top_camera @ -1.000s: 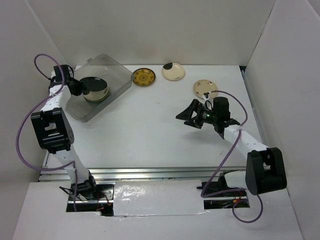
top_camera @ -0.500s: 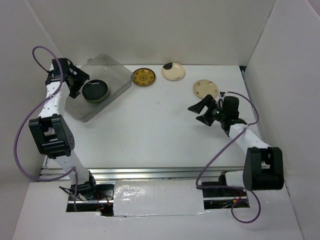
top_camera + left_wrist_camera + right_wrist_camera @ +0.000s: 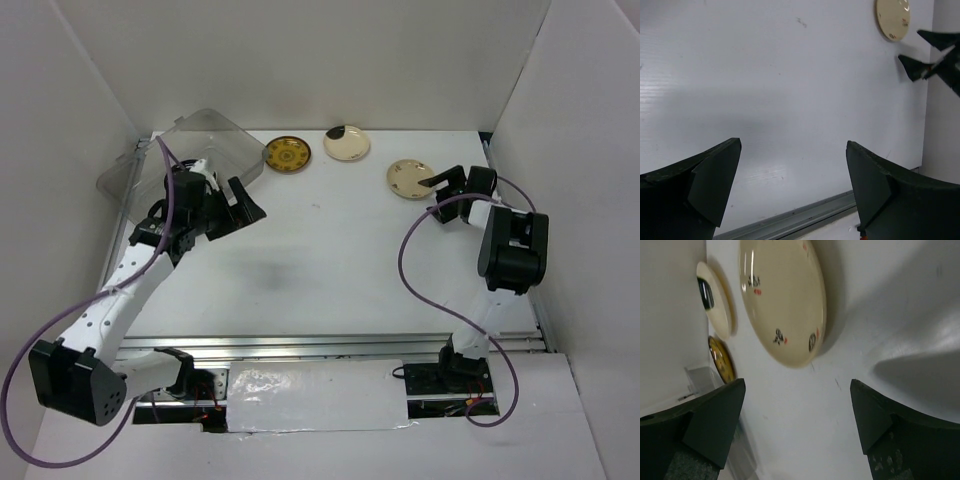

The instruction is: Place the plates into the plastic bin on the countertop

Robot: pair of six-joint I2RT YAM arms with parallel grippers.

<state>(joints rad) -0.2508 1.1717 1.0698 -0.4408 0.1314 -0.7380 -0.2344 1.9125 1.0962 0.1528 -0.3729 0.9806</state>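
Observation:
Three plates lie along the back of the countertop [image 3: 330,260]: a mustard-gold one [image 3: 287,152], a cream one with a black patch [image 3: 346,143] and a cream one with small marks [image 3: 411,178]. My right gripper [image 3: 436,193] stands open just right of the marked cream plate [image 3: 782,295], with nothing between its fingers [image 3: 715,420]. The plastic bin [image 3: 205,135] sits at the back left. My left arm hides part of its inside. My left gripper [image 3: 235,210] hangs open and empty over the countertop [image 3: 790,90], just right of the bin.
White walls close in the back and both sides. A metal rail [image 3: 320,345] runs along the front edge, also low in the left wrist view as a metal rail [image 3: 790,225]. The left wrist view also catches the marked cream plate [image 3: 892,17] and the right gripper's fingers [image 3: 912,65].
My left gripper let go of a black plate in the bin, opened, and swung right out over the countertop. My right gripper moved back and right to the marked cream plate.

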